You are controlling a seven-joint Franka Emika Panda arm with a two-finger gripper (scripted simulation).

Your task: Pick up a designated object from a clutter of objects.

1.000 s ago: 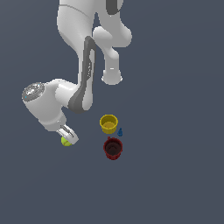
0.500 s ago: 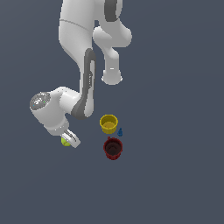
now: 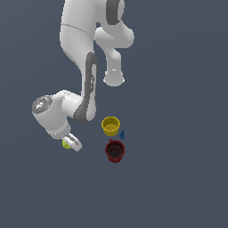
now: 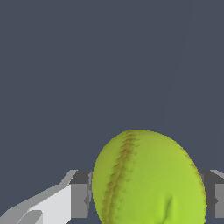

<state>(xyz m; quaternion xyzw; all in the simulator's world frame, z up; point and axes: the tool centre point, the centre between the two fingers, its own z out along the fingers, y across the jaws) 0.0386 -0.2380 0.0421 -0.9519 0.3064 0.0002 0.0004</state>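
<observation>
The yellow-green tennis ball (image 3: 66, 144) lies on the grey floor at the exterior view's left, apart from the cups. My gripper (image 3: 71, 143) is down over it. In the wrist view the tennis ball (image 4: 148, 179) with its curved seam fills the gap between my two fingers (image 4: 81, 199), and both pads touch its sides. The gripper is shut on the ball, which stays at floor level. The yellow cup (image 3: 110, 125), the dark red cup (image 3: 115, 150) and the tiny blue cone-like piece (image 3: 122, 134) stand together to the exterior view's right of the gripper.
The arm's white links (image 3: 84, 53) rise above and behind the cups. The floor (image 3: 178, 178) is plain dark grey all round.
The hand has come lower over the tennis ball and shifted slightly to the exterior view's right. The ball and the cups have not moved.
</observation>
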